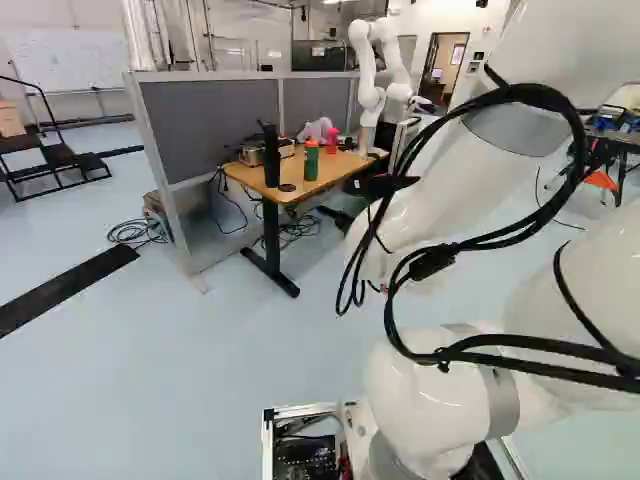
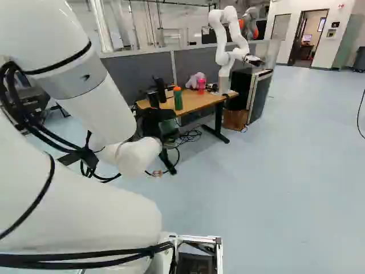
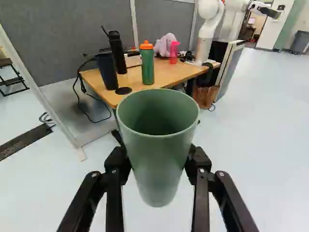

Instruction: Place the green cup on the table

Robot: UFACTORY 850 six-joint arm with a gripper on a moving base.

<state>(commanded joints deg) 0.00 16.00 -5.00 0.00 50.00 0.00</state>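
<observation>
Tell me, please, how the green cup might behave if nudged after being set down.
The green cup would probably tip, since it narrows towards its base. Its wall looks stiff: the rim is round though the gripper holds it. Once over, its round sides might roll.

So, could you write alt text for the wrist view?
A black gripper holds a tapered green cup between its two fingers. Ahead, a wood-topped table bears an orange-capped green bottle, a pink bottle and a dark tumbler.

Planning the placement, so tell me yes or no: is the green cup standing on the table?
No, the green cup is gripped between the two fingers of the gripper, short of the table.
</observation>
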